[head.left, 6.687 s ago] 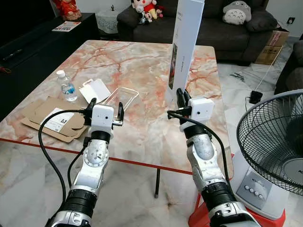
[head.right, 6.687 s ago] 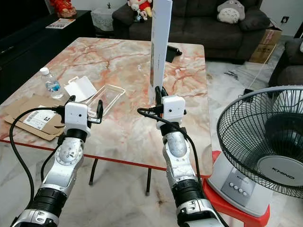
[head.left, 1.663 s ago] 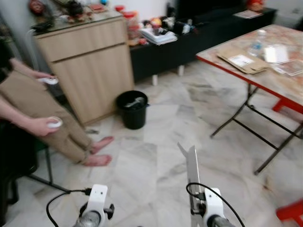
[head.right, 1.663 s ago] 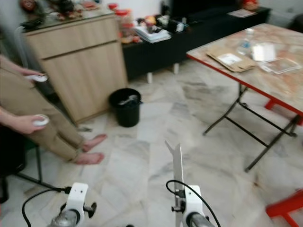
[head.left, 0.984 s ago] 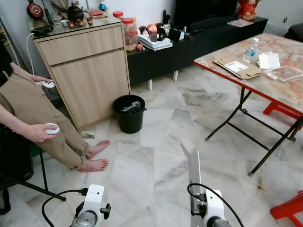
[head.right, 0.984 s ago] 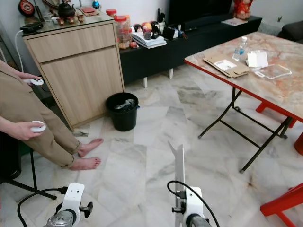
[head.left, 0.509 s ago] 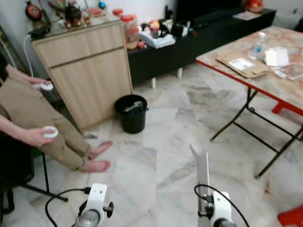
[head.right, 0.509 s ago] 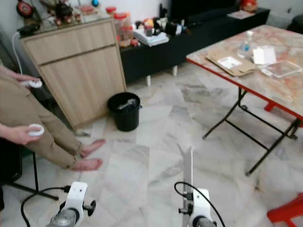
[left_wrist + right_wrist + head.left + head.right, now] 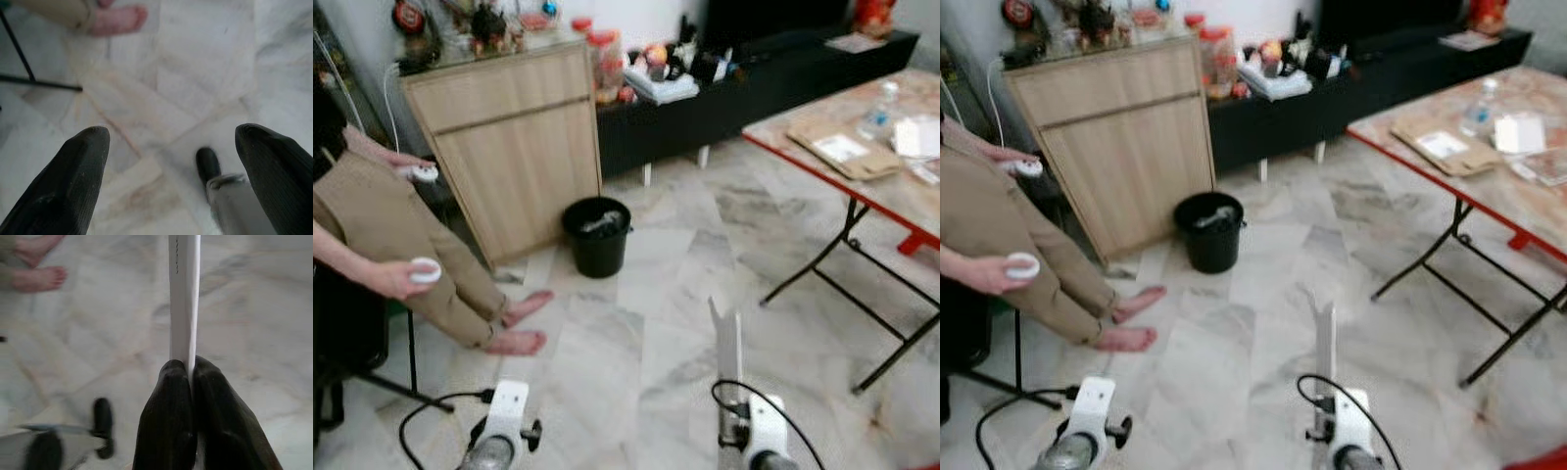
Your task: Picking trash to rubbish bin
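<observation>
Beyond the black rubbish bin [image 9: 597, 236], which stands on the marble floor [image 9: 646, 294] against the wooden cabinet [image 9: 514, 147], nothing has been dropped yet. Compared with 0.5 s ago, the whole view has slid slightly, so the robot's camera has moved while the bin has stayed put; the approach is likely under way. The right end effector [image 9: 188, 369] pinches the flat white box [image 9: 184, 293] edge-up, low in the head views and well short of the bin. The left end effector [image 9: 171, 142] hangs spread and empty. A standing person [image 9: 382, 235] is left of the bin.
</observation>
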